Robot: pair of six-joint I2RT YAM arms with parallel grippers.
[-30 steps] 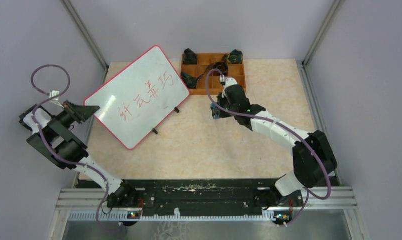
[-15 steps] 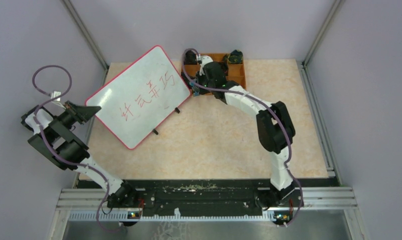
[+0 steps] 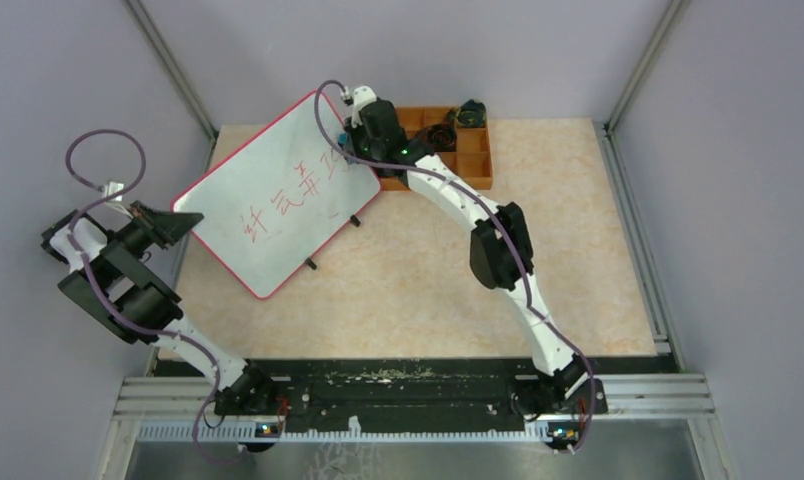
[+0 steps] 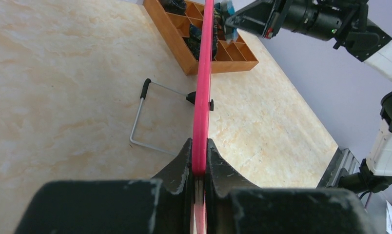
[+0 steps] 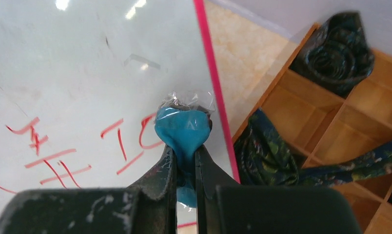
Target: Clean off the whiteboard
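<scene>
**Top external view**
- Left end effector [image 3: 188,219]: closed on the left corner of the whiteboard [image 3: 278,200], middle left of the frame.
- Left arm: rises from the bottom-left base, bows out to the left edge, wrist pointing right.
- Right end effector [image 3: 355,150]: jaws hidden under the wrist here. It sits over the board's upper right edge, top centre.
- Right arm: stretched long from the bottom-right base, up and leftward across the surface [image 3: 428,290].
- Whiteboard: red-rimmed and set diagonally in the upper left, bearing red handwriting [image 3: 293,195].
- Wooden tray [image 3: 475,165]: just right of the board's upper corner.

**Left wrist view**
- Left end effector [image 4: 199,155]: both fingers pressed against the red rim at bottom centre.
- Whiteboard [image 4: 203,83]: seen edge-on, running straight up the frame.
- Wire stand [image 4: 144,116]: black-tipped, lying on the surface left of the rim.
- Tray [image 4: 177,46]: at top centre.

**Right wrist view**
- Right end effector [image 5: 185,158]: clamped on a blue pad [image 5: 182,127] wrapped in clear film, centre of the frame.
- Pad: lies over the whiteboard [image 5: 87,68] just inside its right rim, beside the nearest red strokes. Contact with the board face cannot be told.
- Tray [image 5: 277,83]: at right, holding dark cloth rolls [image 5: 338,53]
</scene>
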